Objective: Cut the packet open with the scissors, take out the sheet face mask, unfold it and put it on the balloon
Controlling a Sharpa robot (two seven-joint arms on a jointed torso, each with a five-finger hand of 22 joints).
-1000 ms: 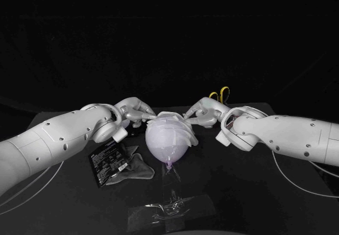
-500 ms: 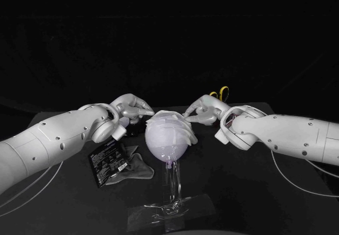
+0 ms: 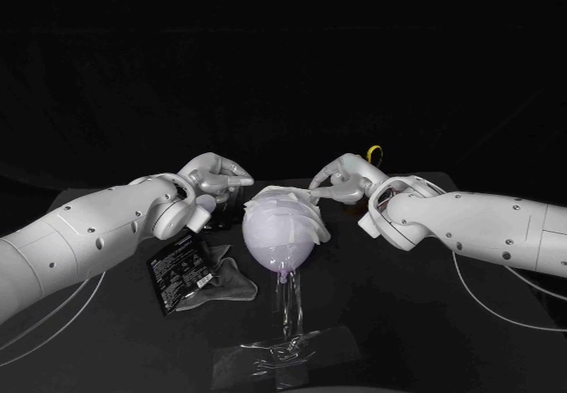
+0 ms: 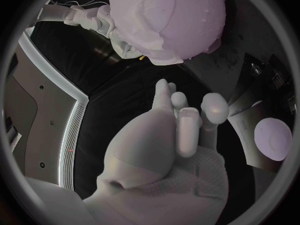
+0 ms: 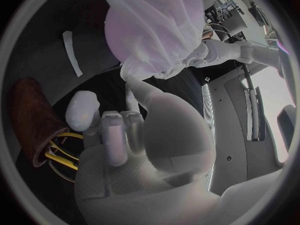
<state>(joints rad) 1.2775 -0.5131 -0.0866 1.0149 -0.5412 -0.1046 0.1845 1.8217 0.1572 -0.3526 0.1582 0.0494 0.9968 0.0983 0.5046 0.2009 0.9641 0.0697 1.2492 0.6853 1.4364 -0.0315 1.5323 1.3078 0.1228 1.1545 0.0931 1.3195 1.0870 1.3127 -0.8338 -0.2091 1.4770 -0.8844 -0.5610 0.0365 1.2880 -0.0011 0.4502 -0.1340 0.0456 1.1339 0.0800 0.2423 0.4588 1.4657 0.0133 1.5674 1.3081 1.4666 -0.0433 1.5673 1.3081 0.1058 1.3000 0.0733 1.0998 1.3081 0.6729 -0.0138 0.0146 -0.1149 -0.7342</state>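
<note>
A pale purple balloon (image 3: 280,244) is held down with clear tape (image 3: 283,348) at the table's middle. The white sheet mask (image 3: 285,208) is draped over its top, wrinkled. My left hand (image 3: 216,176) hovers a little left of the mask, fingers curled in on nothing; in the left wrist view this hand (image 4: 181,120) is apart from the mask (image 4: 165,20). My right hand (image 3: 337,182) is at the mask's right side, one fingertip (image 5: 132,87) touching the mask's edge (image 5: 153,30), the others curled. The black packet (image 3: 177,274) lies at front left.
A crumpled grey sheet (image 3: 230,282) lies next to the packet. The yellow-handled scissors (image 3: 376,152) stand behind my right hand, in a brown holder (image 5: 28,115) with the handles (image 5: 59,155) sticking out.
My left hand has let go of the mask and lifted up and away to the left. My right hand has shifted slightly, staying at the mask's edge.
</note>
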